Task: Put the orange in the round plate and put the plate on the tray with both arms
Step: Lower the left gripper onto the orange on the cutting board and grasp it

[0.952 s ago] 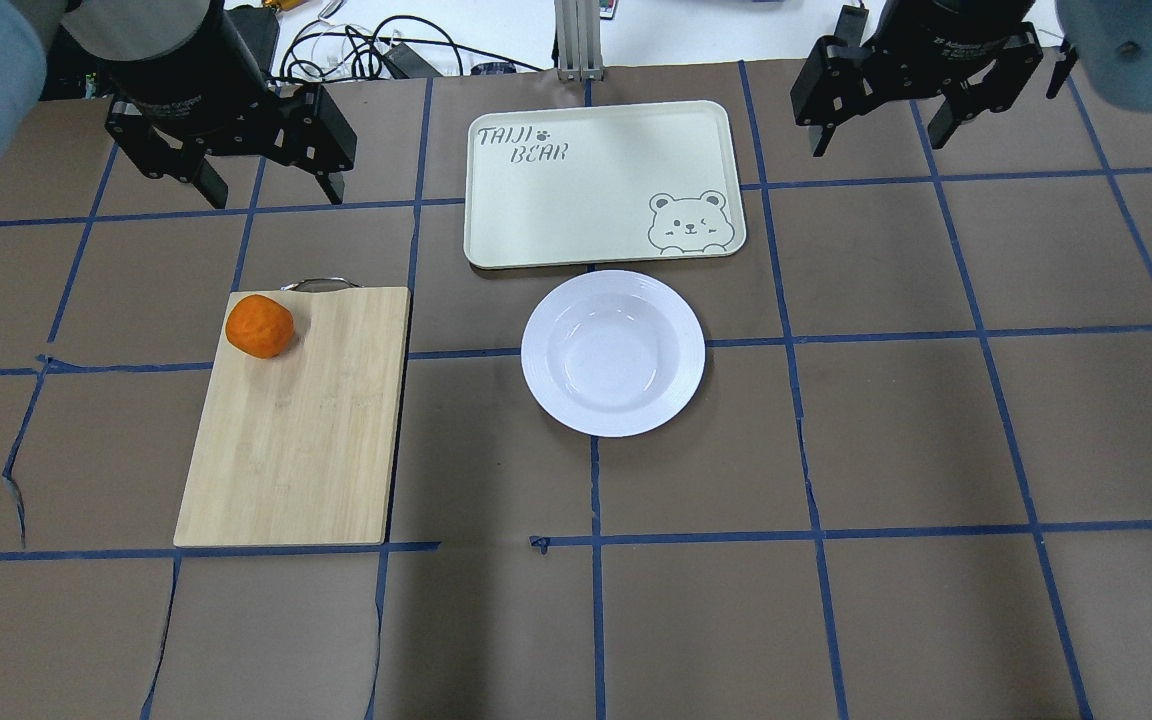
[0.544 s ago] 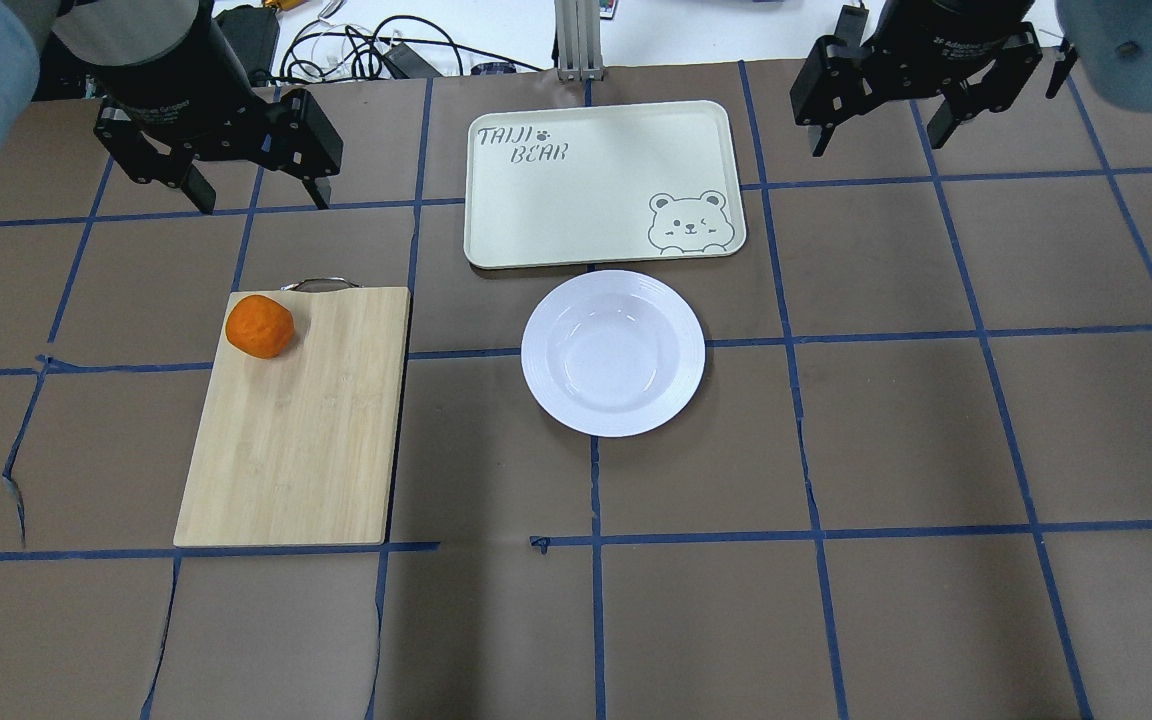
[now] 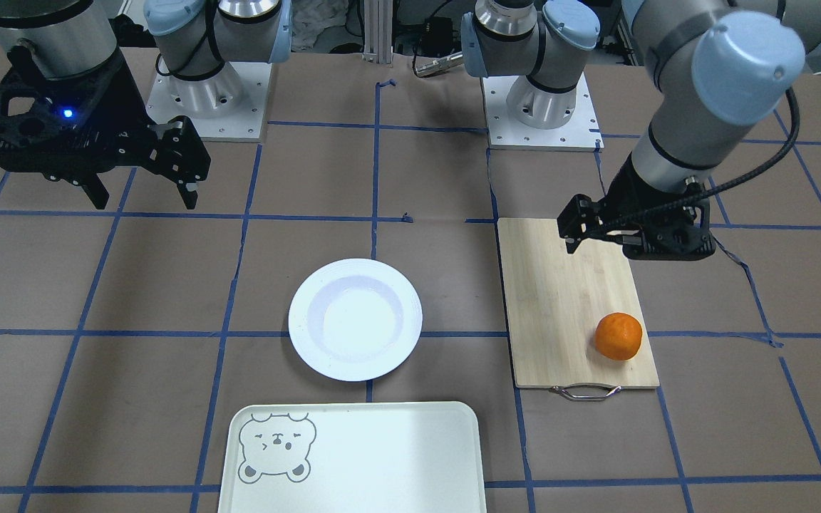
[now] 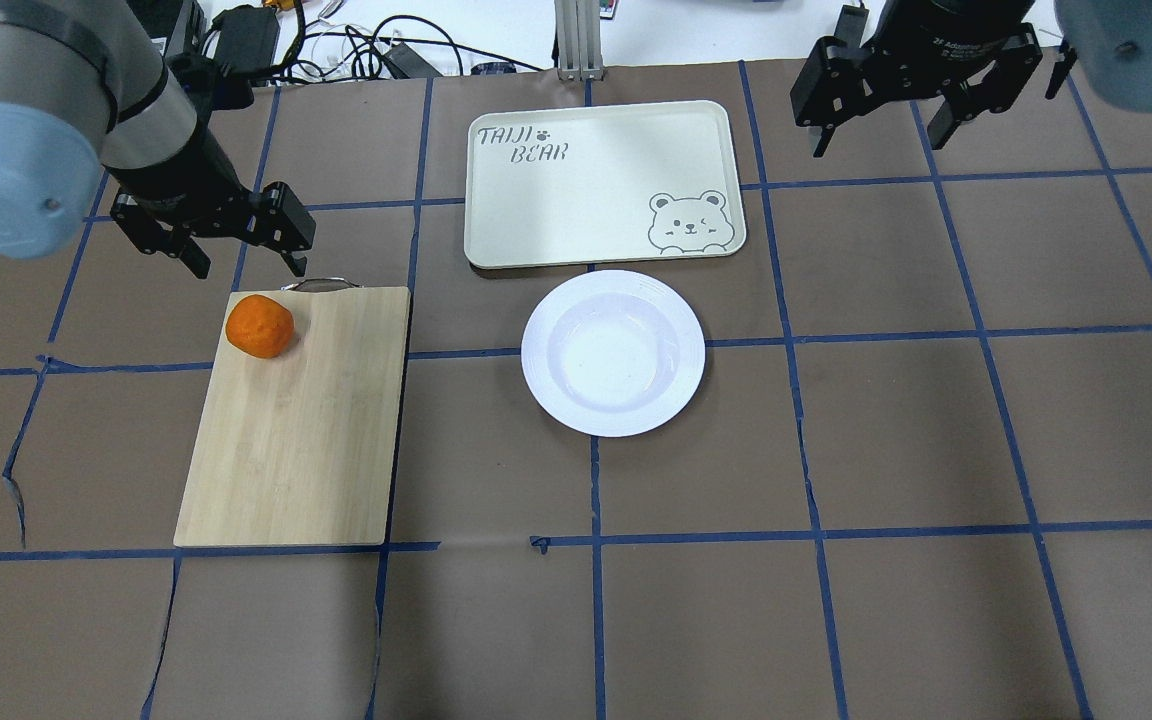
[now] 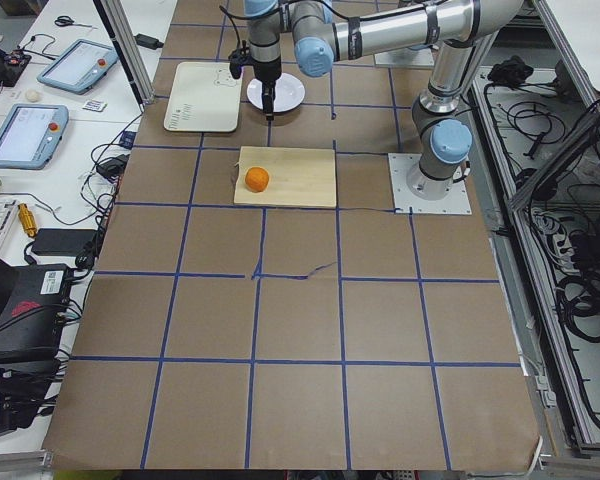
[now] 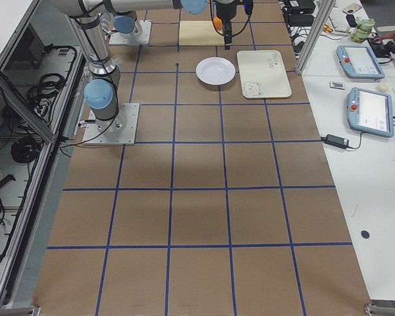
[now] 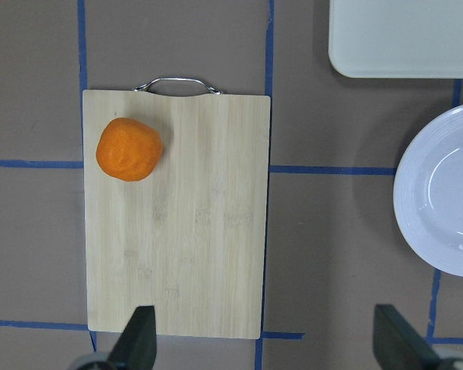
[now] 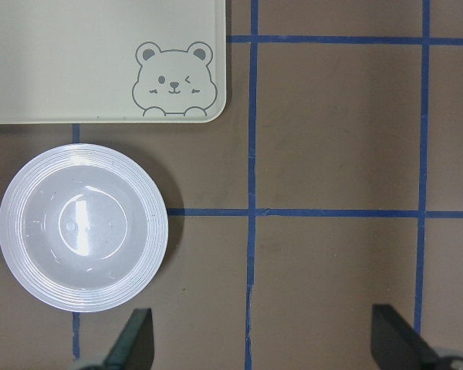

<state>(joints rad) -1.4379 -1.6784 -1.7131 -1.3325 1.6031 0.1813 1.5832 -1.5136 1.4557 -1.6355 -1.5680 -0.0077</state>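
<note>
The orange (image 4: 259, 325) lies on a corner of the bamboo cutting board (image 4: 296, 430), near its metal handle; it also shows as orange (image 3: 618, 335) and orange (image 7: 129, 149). My left gripper (image 4: 248, 268) hangs open and empty in the air over the board, clear of the fruit, its fingers (image 7: 139, 343) spread wide. The round plate (image 4: 613, 352) sits empty on the table just in front of the tray (image 4: 601, 185), which is bare. My right gripper (image 4: 881, 145) is open and empty, high beside the tray's right end. The right wrist view looks down on the plate (image 8: 82, 227).
The cutting board (image 3: 574, 306) lies left of the plate with brown paper between them. Blue tape lines grid the table. Cables and a metal post (image 4: 573, 40) sit beyond the tray. The arm bases (image 3: 539, 107) stand at the robot's side.
My left arm has swung down and toward the board's handle end, closer to the orange, gripper still open. The right arm, orange, plate and tray have not moved.
</note>
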